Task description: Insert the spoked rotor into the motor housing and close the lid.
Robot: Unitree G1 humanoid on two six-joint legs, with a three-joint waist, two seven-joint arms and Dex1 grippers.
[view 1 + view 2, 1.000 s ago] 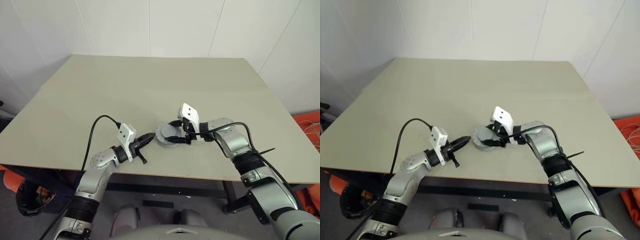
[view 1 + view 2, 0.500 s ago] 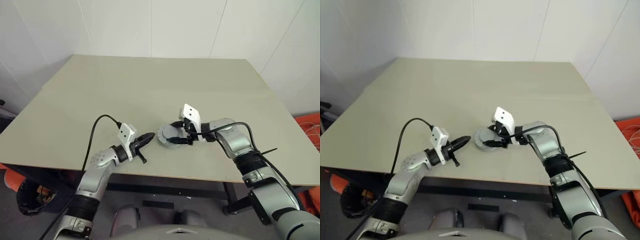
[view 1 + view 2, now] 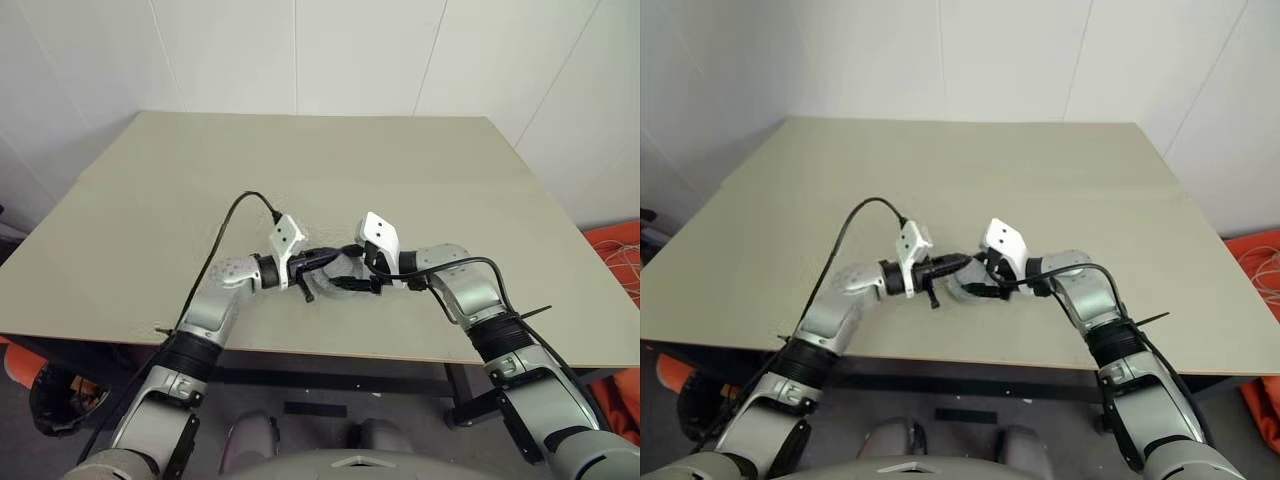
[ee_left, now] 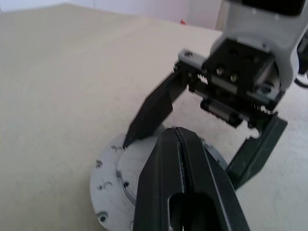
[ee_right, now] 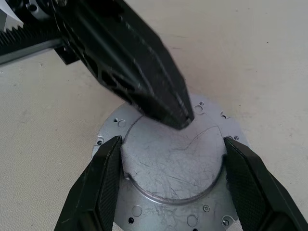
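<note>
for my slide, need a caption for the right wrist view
Right fingers straddle the round silver lid while the shut left gripper reaches over its top.

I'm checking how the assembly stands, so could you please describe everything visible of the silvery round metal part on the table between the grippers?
The lid is a silvery-grey metal disc, lying flat on the table. It has a raised, finely scratched round centre and a lower outer flange with small holes. The right gripper straddles the raised centre, a black finger at each side. The shut left gripper reaches over the lid's top; whether it touches cannot be told. What lies under the lid is hidden.
</note>
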